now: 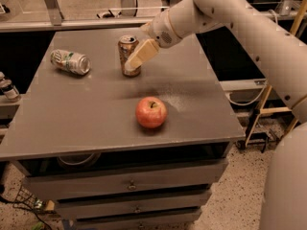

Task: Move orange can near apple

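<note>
The apple point(151, 112) sits on the table point(72, 123), nearer than the gripper point(133, 62). The gripper overlaps the upright orange can's point(125, 47) right side; it is open, not clamped. Another can point(70, 62) lies well left of it.

Grey table point(86, 119), flat top. Directly on it:
- orange can point(125, 49), upright, back centre
- white-green can point(70, 62), on its side, back left
- apple point(151, 112), front centre, stem up

Gripper point(136, 59) is above the table, overlapping the orange can's right side.

Downward-angled pincer point(132, 64) at end of outstretched arm point(235, 20)
</note>
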`<state>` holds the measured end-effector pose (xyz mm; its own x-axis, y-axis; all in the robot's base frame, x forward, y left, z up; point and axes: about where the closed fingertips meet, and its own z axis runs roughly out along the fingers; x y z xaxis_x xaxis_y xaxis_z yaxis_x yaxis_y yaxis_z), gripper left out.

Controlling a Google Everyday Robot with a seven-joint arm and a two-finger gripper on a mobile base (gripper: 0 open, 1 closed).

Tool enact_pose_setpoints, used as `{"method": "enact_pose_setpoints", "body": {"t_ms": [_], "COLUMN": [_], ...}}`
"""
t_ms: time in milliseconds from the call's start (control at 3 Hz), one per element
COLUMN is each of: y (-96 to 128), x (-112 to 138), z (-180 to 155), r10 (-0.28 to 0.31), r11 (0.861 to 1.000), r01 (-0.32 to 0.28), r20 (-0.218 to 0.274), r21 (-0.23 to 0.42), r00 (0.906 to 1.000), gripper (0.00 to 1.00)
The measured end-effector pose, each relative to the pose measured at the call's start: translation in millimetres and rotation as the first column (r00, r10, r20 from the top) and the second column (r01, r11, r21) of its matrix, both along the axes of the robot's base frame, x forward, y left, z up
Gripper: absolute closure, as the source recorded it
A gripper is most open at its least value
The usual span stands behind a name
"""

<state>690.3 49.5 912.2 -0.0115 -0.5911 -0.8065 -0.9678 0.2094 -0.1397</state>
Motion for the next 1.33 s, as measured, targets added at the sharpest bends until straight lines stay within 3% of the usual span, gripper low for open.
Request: {"method": "enact_pose_setpoints", "body": {"t_ms": [333,1000,1333], "y": [19,31,26], "x": [8,14,13], "z": [-7,-13,-8], "r10": [0.008,0.013,0.012], "r11": [1.0,1.0,1.0], "r01": [-0.008,-0.013,-0.011], "r20": [-0.017,-0.027,-0.015], "r21": [0.011,0.02,0.018], "r00": [0.9998,0.9996,0.9998], "gripper": [0.02,0.47,0.7]}}
